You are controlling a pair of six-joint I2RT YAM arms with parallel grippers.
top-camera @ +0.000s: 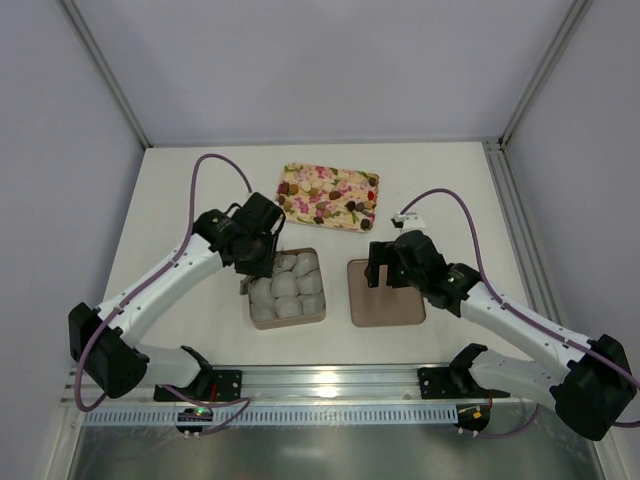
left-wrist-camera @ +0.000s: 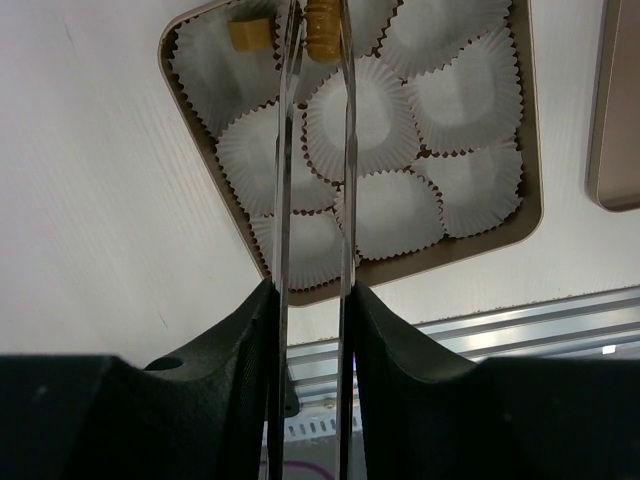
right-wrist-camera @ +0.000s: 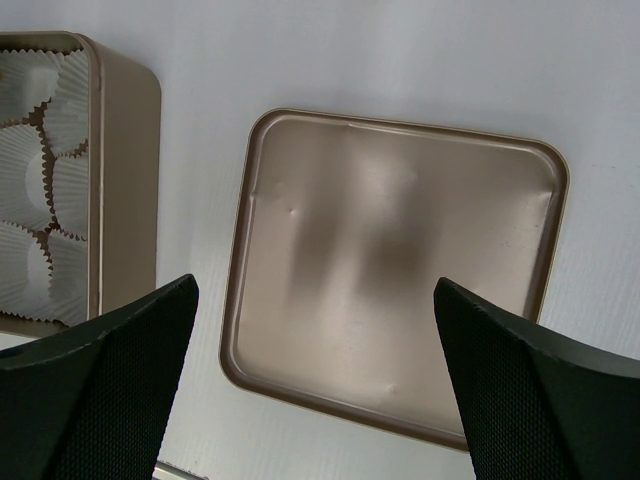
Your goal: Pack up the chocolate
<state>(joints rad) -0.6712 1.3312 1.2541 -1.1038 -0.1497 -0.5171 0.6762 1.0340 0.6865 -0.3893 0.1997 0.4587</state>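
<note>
Left arm (top-camera: 170, 280) reaching from lower left to centre, left gripper (top-camera: 260, 268) pointing down, fingers opening around chocolate (left-wrist-camera: 322, 30), right arm (top-camera: 520, 325) angled in from lower right, right gripper (right-wrist-camera: 315, 290) spread wide.

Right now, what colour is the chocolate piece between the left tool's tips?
Tan-gold. The chocolate piece shows best in the left wrist view.

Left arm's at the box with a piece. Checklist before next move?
1. left gripper opening around first chocolate: ok.
2. First chocolate inside the box outline, at a paper cup: ok.
3. First chocolate resting on the cup floor: cannot tell.
4. Second chocolate sitting in the corner cup: ok.
5. Other visible cups empty: ok.
6. right gripper open, empty, over the lid, clear of the box: ok.
</note>
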